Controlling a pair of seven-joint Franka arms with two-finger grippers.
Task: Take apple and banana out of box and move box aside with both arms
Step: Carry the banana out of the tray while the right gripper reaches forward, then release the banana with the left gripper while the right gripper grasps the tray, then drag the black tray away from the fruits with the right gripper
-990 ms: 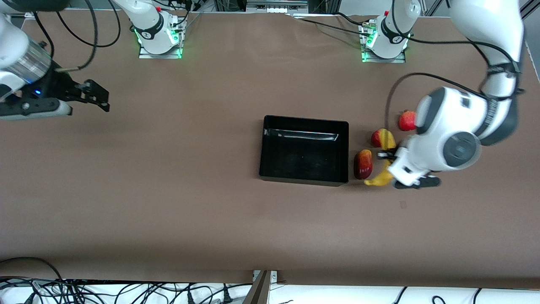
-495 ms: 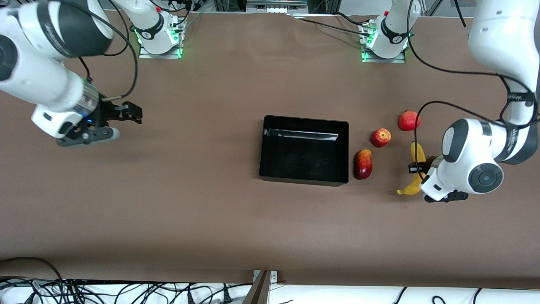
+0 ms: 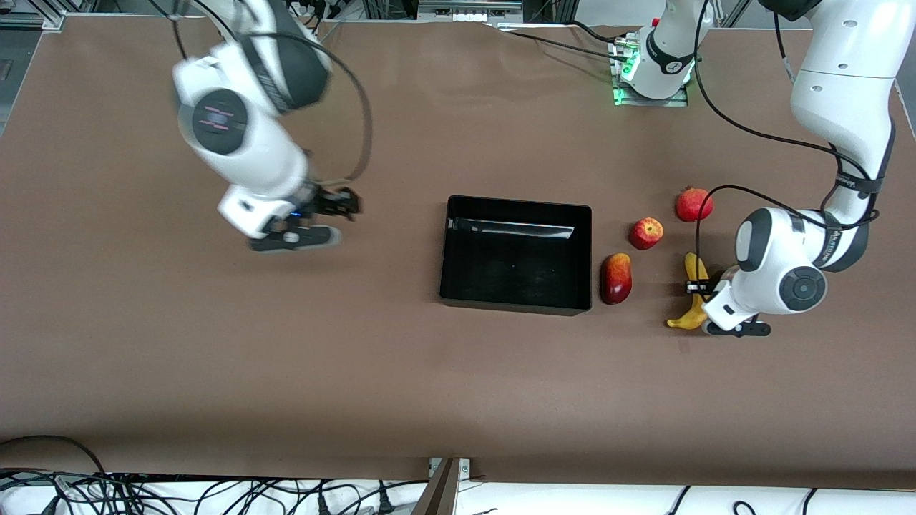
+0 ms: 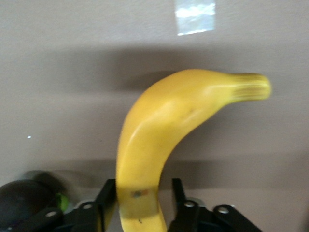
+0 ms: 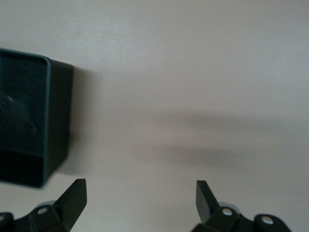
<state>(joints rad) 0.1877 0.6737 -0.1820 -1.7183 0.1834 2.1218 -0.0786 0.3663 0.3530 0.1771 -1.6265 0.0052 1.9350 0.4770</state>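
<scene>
Black box (image 3: 517, 254) taken as landmark, lying with its long sides running along the table's length. Toward the left arm's end from the box: mango (image 3: 615, 278) just beside its wall, apple (image 3: 645, 233) a little farther from the front camera than the mango, pomegranate (image 3: 692, 204) farther again. Banana (image 3: 693, 295) well apart from the box, past mango and apple, long axis running roughly toward and away from the front camera, one tip pointing up toward the pomegranate, the other curling down toward the front camera. Left gripper (image 3: 705, 292) opening around the banana's middle; whether lifted or resting on the table, cannot tell. In the left wrist view, banana (image 4: 159, 145) seen loose between two black fingers (image 4: 107, 193), arching away to a greenish tip over brown table, a detail hidden under the wrist in the front view. Right gripper (image 3: 342, 205) over bare table (image 3: 215, 343), toward the right arm's end from the box, near it but apart. Spread wide and empty in the right wrist view, fingertips (image 5: 77, 192) far apart, a corner of the box (image 5: 29, 121) showing ahead; finger gap not readable from the front view.
</scene>
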